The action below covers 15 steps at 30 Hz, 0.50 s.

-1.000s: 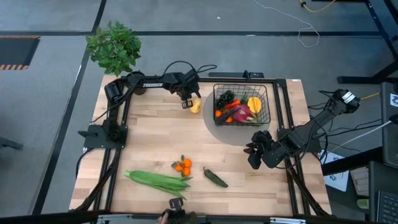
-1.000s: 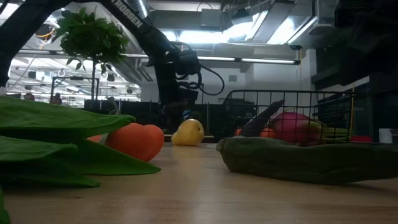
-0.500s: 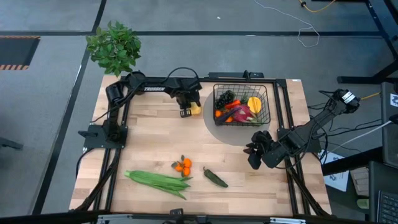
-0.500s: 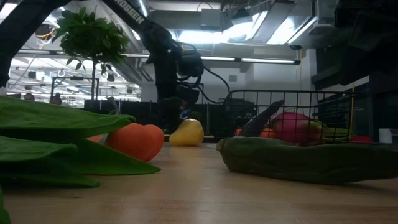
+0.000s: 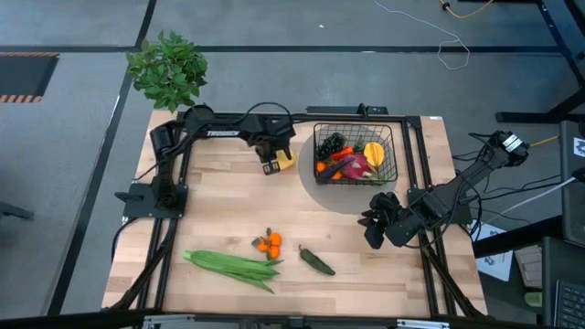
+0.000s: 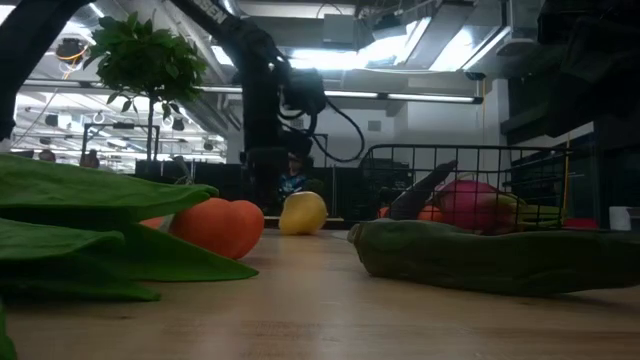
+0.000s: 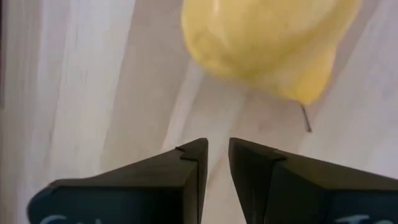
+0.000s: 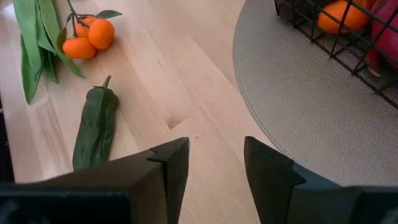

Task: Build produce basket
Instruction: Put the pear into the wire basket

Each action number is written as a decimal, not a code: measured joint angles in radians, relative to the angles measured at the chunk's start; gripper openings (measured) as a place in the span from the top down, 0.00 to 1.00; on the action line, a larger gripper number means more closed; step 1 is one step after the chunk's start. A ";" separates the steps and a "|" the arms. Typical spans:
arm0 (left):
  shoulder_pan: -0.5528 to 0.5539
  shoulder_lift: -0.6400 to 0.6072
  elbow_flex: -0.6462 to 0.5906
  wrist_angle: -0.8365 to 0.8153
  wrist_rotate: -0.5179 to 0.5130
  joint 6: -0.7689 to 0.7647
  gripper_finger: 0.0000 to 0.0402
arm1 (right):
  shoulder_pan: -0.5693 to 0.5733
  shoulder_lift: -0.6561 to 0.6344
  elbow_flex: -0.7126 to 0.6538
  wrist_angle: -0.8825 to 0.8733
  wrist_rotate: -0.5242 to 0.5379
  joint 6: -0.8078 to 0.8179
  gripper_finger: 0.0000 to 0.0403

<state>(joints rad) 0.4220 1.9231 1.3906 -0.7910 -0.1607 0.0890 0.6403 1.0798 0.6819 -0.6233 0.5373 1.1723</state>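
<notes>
A yellow pear (image 5: 286, 160) lies on the wooden table just left of the black wire basket (image 5: 395, 151); it also shows as the pear (image 7: 267, 43) in the left wrist view. My left gripper (image 5: 271, 166) points down beside the pear's left side, its fingers only a narrow slit apart with nothing between them (image 7: 217, 158). The basket holds dark grapes, a pink dragon fruit and other produce. An orange cluster (image 5: 269, 243), green beans (image 5: 233, 265) and a green pepper (image 5: 316, 260) lie near the front edge. My right gripper (image 5: 373, 230) waits open, right of the pepper.
The basket stands on a round grey mat (image 5: 320, 190). A leafy potted plant (image 5: 167, 68) stands off the table's far left corner. Black frame rails (image 5: 174, 210) run along the table's left, far and right sides. Bare wood lies between the pear and the front produce.
My left gripper has moved toward the table's near edge and slightly left, tipping to point more steeply down, and now stands beside the pear. The pear has turned a little where it lies. My right arm has kept still.
</notes>
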 joint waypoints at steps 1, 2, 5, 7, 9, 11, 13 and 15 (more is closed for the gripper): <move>-0.005 -0.008 0.000 -0.022 0.015 -0.031 0.86 | 0.000 0.000 0.000 0.000 0.000 0.000 0.64; -0.010 -0.015 0.000 -0.052 0.036 -0.060 0.86 | 0.000 0.000 0.000 0.000 0.000 0.000 0.64; -0.032 -0.018 0.000 -0.054 0.069 -0.115 0.86 | 0.000 0.000 0.000 0.000 0.000 -0.002 0.64; -0.047 -0.017 0.000 -0.048 0.070 -0.117 0.86 | 0.000 0.000 0.000 -0.001 0.000 -0.002 0.64; -0.062 -0.012 0.000 -0.008 0.063 -0.069 0.86 | 0.000 0.000 0.000 -0.001 0.000 -0.003 0.64; -0.077 -0.011 0.000 -0.003 0.047 -0.053 0.86 | 0.000 0.000 0.000 -0.001 0.000 -0.003 0.64; -0.091 -0.012 0.000 0.012 0.024 -0.053 0.86 | 0.000 0.000 0.000 -0.001 0.000 -0.003 0.64; -0.103 -0.012 0.000 0.004 0.015 -0.050 0.86 | 0.000 0.000 0.000 -0.002 0.000 -0.003 0.64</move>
<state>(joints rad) 0.3189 1.9113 1.3905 -0.7866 -0.1459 0.0391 0.6403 1.0798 0.6823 -0.6249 0.5377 1.1694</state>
